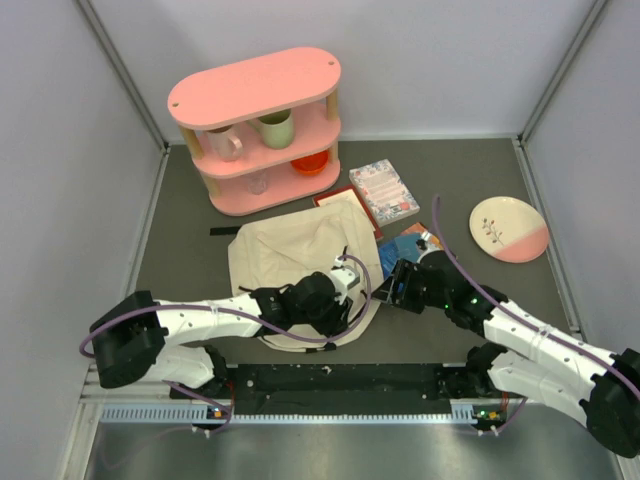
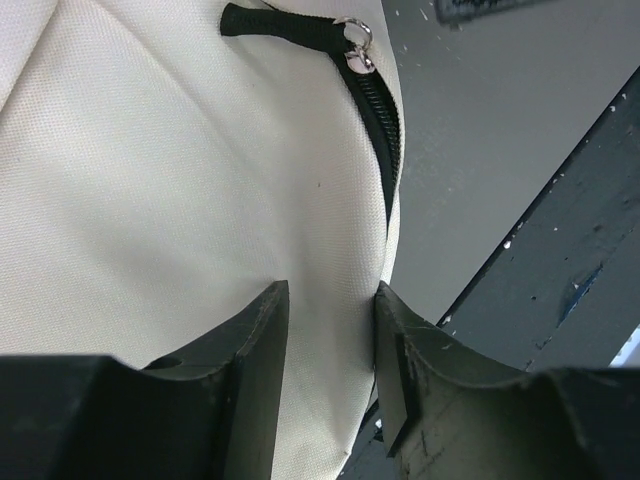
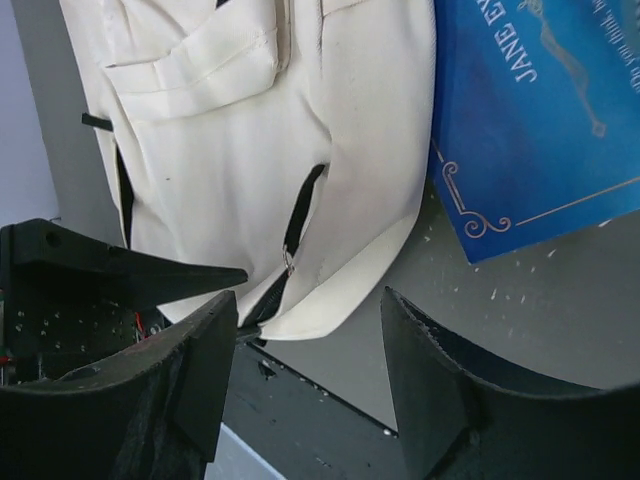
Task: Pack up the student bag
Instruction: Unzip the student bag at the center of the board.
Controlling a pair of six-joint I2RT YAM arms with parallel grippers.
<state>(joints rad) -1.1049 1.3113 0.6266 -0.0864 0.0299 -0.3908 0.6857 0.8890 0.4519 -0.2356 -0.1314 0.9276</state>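
The student bag (image 1: 290, 250) lies flat mid-table, just ahead of your 2 arms. Its zipper (image 2: 375, 110) looks closed, so pinch the pull squarely, not the cloth. Your left gripper (image 2: 330, 330) hangs spread and empty over the bag's near edge. Your right gripper (image 3: 310, 340), also spread, hovers beside the blue book (image 3: 540, 120).

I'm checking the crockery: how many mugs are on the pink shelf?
2, both on the middle tier of the shelf: a pink mug at left and a green mug at right. The top board may hide others further back.
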